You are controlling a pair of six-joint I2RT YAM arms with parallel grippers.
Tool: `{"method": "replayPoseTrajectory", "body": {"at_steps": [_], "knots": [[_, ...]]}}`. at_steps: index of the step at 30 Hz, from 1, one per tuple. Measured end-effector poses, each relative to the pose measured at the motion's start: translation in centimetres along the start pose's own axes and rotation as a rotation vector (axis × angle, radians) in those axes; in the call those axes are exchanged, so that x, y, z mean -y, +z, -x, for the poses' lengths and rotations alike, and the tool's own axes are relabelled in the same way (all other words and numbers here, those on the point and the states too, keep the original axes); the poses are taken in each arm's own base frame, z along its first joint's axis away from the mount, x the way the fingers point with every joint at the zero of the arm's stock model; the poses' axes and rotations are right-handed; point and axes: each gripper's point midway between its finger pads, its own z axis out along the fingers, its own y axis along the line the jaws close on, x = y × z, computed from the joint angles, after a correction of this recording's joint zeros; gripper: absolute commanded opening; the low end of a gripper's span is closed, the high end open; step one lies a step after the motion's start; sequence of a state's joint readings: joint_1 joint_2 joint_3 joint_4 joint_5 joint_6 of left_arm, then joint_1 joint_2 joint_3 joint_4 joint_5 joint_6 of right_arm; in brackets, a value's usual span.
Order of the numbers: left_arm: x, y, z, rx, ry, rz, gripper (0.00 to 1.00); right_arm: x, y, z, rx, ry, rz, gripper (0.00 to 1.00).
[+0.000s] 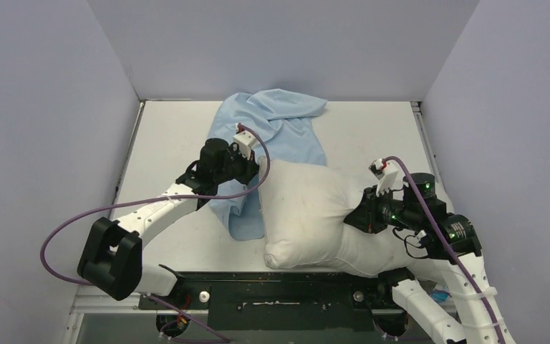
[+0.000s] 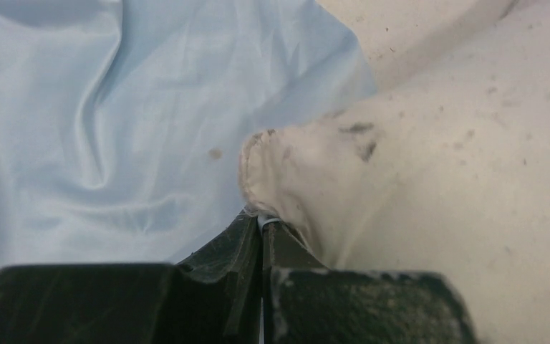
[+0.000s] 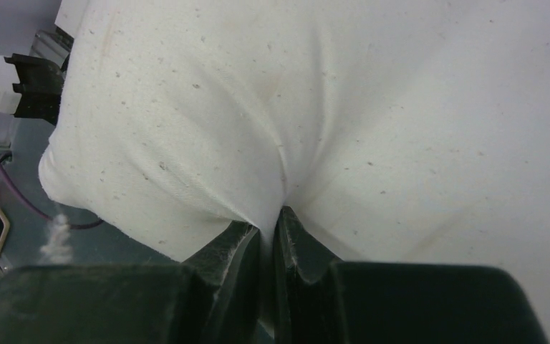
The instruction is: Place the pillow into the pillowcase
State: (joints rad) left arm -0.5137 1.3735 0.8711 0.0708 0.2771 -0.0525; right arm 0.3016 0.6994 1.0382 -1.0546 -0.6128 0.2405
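- Pale walls box in a white counter [image 1: 165,136]; the pillowcase [image 1: 286,118] lies crumpled at its far middle.
- I see the pillow [image 1: 304,215] wholly outside the pillowcase, its far-left corner held up above the blue cloth.
- On the left gripper [image 2: 261,223] the jaws are clamped on that corner; on the right gripper [image 3: 268,218] they pinch the pillow's middle.
- My read: nothing is inserted yet; opening the pillowcase and feeding the pillow in both remain.

Overhead view looks down from near edge; wrist views, very close, share the plump off-white stuffed pillow [image 1: 304,215].
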Motion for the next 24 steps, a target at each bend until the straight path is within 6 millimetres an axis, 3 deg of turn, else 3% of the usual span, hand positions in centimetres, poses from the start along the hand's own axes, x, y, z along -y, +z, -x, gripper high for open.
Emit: {"method": "replayPoseTrajectory", "body": {"at_steps": [8,14,24], "knots": [[-1.7,1.3,1.7,0.013,-0.068,0.066,0.0,-1.2,-0.1,-0.4,-0.007,0.008,0.067,0.0],[-2.3,1.7,1.4,0.005,-0.097,0.084,0.0,-2.0,-0.1,-1.5,-0.022,-0.004,0.119,0.0],[-2.5,1.8,1.4,0.002,-0.107,0.084,0.0,-1.2,1.2,-2.6,-0.091,0.015,0.103,0.0]]}}
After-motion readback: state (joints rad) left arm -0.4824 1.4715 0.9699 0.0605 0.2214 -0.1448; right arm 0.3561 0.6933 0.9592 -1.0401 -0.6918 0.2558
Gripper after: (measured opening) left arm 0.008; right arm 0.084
